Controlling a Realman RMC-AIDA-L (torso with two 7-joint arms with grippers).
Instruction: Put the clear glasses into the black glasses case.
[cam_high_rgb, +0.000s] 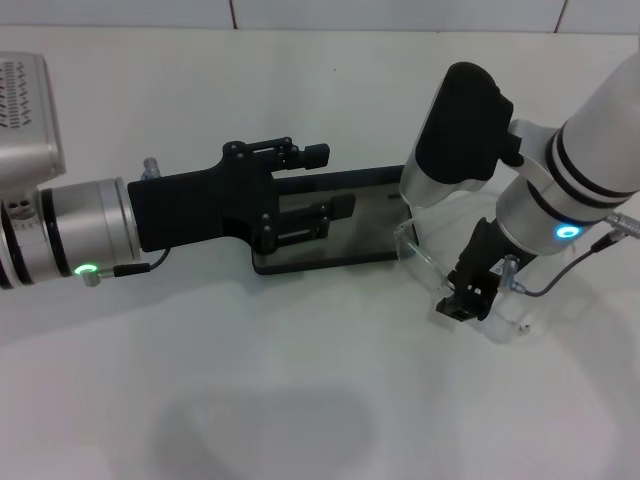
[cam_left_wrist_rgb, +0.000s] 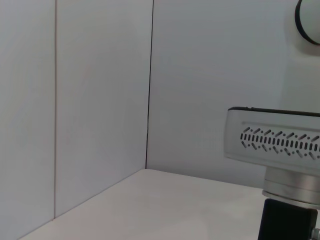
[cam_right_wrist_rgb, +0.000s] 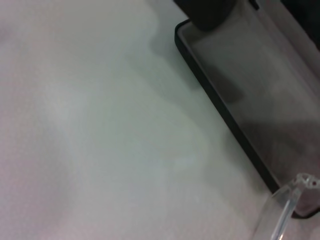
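Beside black glasses case (cam_high_rgb: 372, 228) — right gripper (cam_high_rgb: 468, 296) closing on clear glasses (cam_high_rgb: 502, 322).

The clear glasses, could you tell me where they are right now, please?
In the head view the clear glasses lie on the white table, on the robot's right, beside the right end of the black glasses case, with the right gripper on them.

Bright even light, soft shadows, wrist blur

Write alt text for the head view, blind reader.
On a white table, the right hand is down on the clear glasses, which lie just right of the open black glasses case. The left hand reaches in from the left over the case, fingers apart.
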